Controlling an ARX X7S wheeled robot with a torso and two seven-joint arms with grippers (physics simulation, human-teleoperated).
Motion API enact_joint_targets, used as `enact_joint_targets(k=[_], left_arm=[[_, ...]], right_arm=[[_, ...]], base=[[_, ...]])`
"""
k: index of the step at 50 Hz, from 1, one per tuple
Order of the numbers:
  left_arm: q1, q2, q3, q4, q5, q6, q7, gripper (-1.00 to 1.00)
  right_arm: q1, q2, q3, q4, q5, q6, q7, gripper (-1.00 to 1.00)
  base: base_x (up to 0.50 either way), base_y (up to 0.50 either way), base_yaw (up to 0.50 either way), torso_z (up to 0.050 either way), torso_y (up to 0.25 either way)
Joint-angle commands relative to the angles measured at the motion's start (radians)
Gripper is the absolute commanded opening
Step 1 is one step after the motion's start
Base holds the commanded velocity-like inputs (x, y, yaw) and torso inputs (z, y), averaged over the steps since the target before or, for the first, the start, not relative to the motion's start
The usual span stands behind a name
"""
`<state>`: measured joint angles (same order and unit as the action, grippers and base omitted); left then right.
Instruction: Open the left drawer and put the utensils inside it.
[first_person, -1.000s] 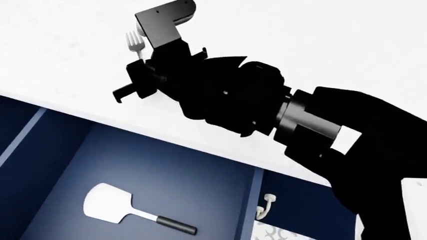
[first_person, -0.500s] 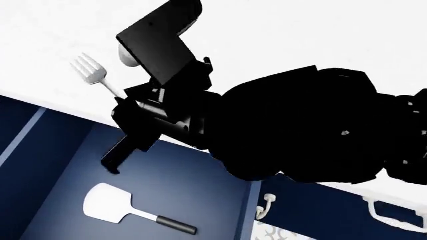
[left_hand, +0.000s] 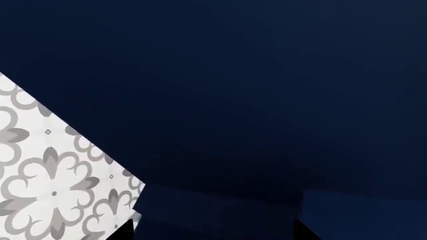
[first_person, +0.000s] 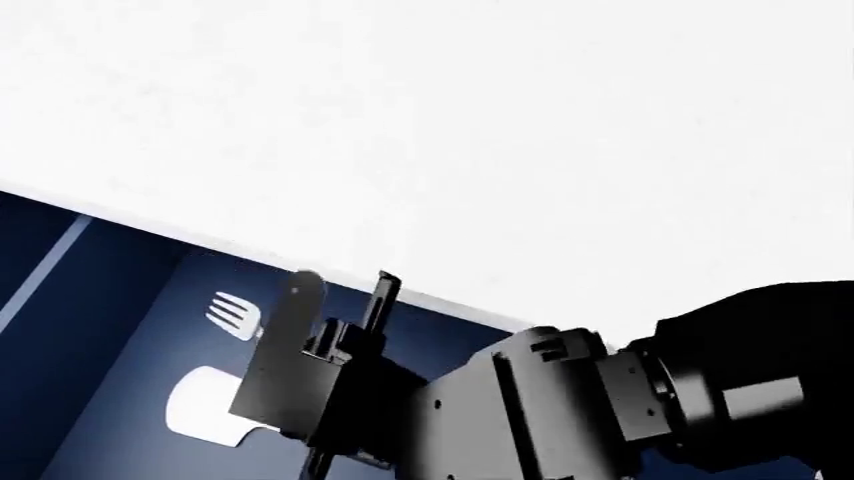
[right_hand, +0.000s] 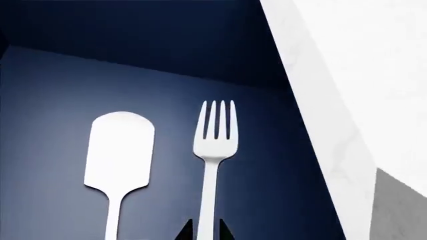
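Note:
The left drawer (first_person: 120, 330) stands open below the white counter, its navy interior showing. The spatula (right_hand: 119, 150) lies flat inside it, and in the head view its pale blade (first_person: 198, 412) is partly covered by my right arm. My right gripper (right_hand: 205, 233) is shut on the handle of the fork (right_hand: 215, 134). The fork (first_person: 230, 314) hangs over the drawer interior beside the spatula, tines pointing away from the gripper. My left gripper (left_hand: 213, 235) shows only two dark fingertips set wide apart with nothing between them, facing a navy surface.
The white marble counter (first_person: 467, 130) fills the upper head view, and its front edge (right_hand: 313, 130) runs close beside the fork. A grey flower-patterned floor (left_hand: 47, 175) shows in the left wrist view. My right arm (first_person: 574, 400) covers the drawer's right part.
My right gripper has carried the fork off the counter and down over the open drawer, so it now hangs beside the spatula. The spatula has not moved.

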<state>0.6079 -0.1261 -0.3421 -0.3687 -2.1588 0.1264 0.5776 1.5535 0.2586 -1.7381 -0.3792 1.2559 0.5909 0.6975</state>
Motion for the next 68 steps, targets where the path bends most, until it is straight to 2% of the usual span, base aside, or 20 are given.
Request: enact_joint_targets(k=[1,11,16,17,29,36,39,42,49,58,68], left_arm=[[0.0,-0.006,0.002,-0.007,-0.023,-0.036,0.024,1.0],[-0.003,-0.009,0.008,-0.008,-0.023,-0.039,0.025,1.0],[0.001,-0.004,-0.001,-0.003,-0.027,-0.028,0.029,1.0],[0.001,-0.005,-0.001,-0.004,-0.029,-0.029,0.029,1.0],[0.002,-0.005,0.004,-0.002,-0.025,-0.026,0.032,1.0],[-0.001,-0.003,0.008,0.001,-0.019,-0.013,0.021,1.0],[0.003,-0.004,0.006,0.006,-0.022,-0.012,0.018,1.0],[-0.001,-0.005,0.005,-0.006,-0.025,-0.013,0.025,1.0],[0.005,-0.001,0.004,0.013,-0.021,-0.004,0.025,1.0],[0.027,0.01,-0.011,0.053,-0.029,0.004,0.031,1.0],[0.01,0.003,0.0,0.021,-0.031,0.0,0.036,1.0]], right_arm=[[-0.148,-0.122,-0.154,0.073,0.119,-0.021,-0.192,-1.0],[-0.173,-0.161,-0.173,0.082,0.09,-0.01,-0.192,-1.0],[-0.19,-0.158,-0.184,0.083,0.01,-0.047,-0.215,-1.0],[-0.184,-0.156,-0.178,0.084,0.018,-0.045,-0.219,1.0],[-0.095,-0.067,-0.053,-0.034,0.02,-0.118,-0.197,1.0],[0.15,0.164,0.309,-0.202,0.268,-0.28,-0.14,1.0],[0.255,0.277,0.478,-0.222,0.448,-0.362,-0.173,1.0],[0.286,0.332,0.541,-0.212,0.482,-0.399,-0.17,1.0],[0.276,0.405,0.556,-0.199,0.448,-0.41,-0.13,1.0],[0.273,0.545,0.658,-0.216,0.503,-0.498,-0.122,1.0],[0.256,0.556,0.677,-0.234,0.484,-0.525,-0.121,1.0]], base=[[0.0,0.0,0.0,0.0,0.25],[0.0,0.0,0.0,0.0,0.25],[0.0,0.0,0.0,0.0,0.129],[0.0,0.0,0.0,0.0,0.0],[0.0,0.0,0.0,0.0,0.0],[0.0,0.0,0.0,0.0,0.0],[0.0,0.0,0.0,0.0,0.0],[0.0,0.0,0.0,0.0,0.0],[0.0,0.0,0.0,0.0,0.0],[0.0,0.0,0.0,0.0,0.0],[0.0,0.0,0.0,0.0,0.0]])
